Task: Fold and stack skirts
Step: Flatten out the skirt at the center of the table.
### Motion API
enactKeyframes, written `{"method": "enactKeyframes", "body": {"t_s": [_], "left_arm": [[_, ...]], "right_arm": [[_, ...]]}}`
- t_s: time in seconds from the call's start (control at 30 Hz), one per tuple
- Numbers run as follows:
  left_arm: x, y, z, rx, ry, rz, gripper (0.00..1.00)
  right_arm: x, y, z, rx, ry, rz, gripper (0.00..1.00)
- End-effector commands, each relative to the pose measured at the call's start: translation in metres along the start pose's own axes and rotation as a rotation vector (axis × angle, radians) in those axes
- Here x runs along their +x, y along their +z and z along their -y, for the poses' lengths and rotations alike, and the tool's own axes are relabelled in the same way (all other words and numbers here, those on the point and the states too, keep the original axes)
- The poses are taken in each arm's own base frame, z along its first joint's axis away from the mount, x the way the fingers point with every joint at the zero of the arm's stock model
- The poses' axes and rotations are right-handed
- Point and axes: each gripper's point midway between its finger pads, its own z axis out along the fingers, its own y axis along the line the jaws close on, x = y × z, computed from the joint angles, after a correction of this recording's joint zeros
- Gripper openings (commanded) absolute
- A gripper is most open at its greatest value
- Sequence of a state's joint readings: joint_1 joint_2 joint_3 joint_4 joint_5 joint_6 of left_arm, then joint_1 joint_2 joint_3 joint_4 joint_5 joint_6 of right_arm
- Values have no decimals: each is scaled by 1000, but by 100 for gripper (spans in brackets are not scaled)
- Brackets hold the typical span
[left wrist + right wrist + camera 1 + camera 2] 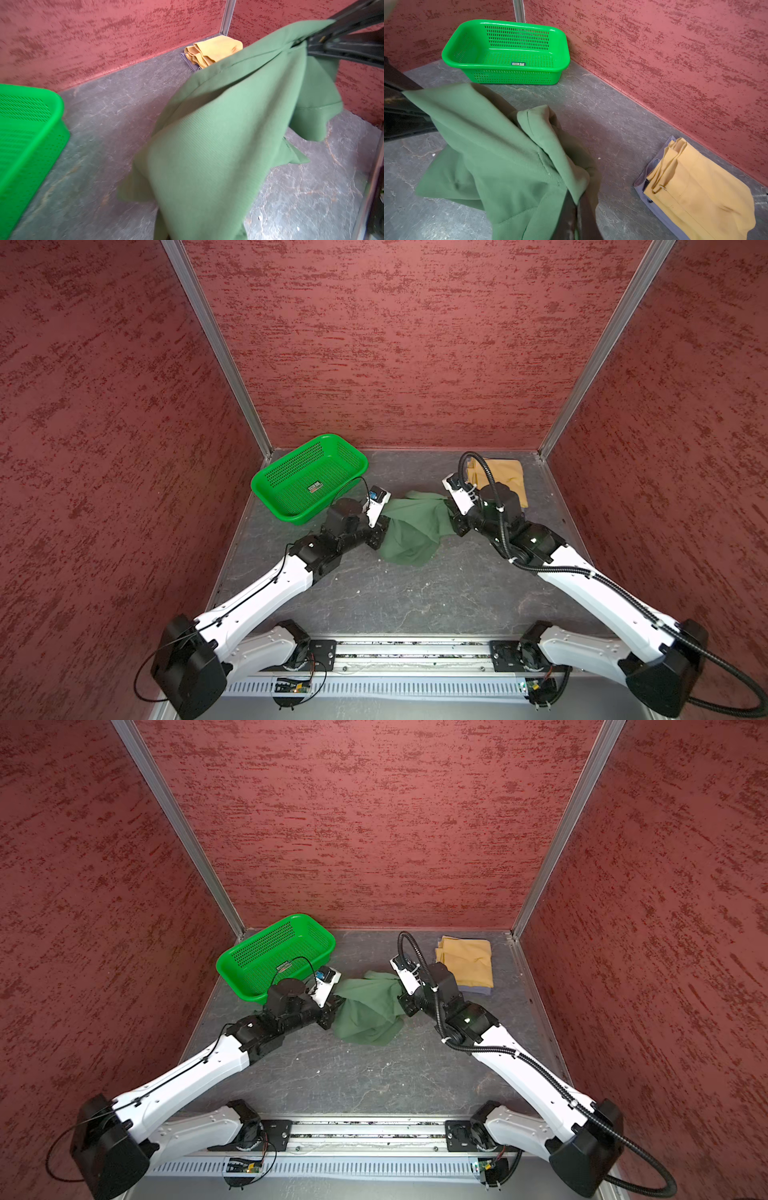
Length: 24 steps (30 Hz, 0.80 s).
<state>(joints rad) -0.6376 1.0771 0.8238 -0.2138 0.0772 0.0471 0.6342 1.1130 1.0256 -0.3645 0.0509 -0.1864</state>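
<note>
Third skirt gripped for spreading, two already stacked.
Left jaws and right jaws are each clamped on the dark green skirt [411, 531], which sags bunched between them over the mid-counter [415, 601]. Next, I judge: pull it taut and lay it flat, then fold it for the pile at one o'clock, the mustard-yellow skirt [467, 963] atop the lavender-grey skirt [639, 184].

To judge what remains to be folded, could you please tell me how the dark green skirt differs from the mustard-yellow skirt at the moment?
The dark green skirt hangs unfolded and rumpled between the left claw and right claw, both shut on it; the mustard-yellow skirt lies folded flat. The green one is mid-table; the yellow one rests on the lavender-grey skirt in the far right corner. Both are plain cloth, outside the basket.
</note>
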Motion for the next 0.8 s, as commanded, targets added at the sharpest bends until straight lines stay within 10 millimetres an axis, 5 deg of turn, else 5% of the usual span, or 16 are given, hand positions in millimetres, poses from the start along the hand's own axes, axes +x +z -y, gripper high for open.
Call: {"method": "enactKeyframes", "body": {"t_s": [0.0, 0.23, 0.77], "left_arm": [[8, -24, -13, -78, 65, -78, 0], [11, -12, -34, -114, 73, -132, 0], [88, 119, -37, 76, 1, -427, 3]], "right_arm": [[-12, -19, 21, 94, 31, 19, 0], [10, 1, 43, 158, 85, -59, 0], [93, 108, 112, 164, 266, -281, 6]]}}
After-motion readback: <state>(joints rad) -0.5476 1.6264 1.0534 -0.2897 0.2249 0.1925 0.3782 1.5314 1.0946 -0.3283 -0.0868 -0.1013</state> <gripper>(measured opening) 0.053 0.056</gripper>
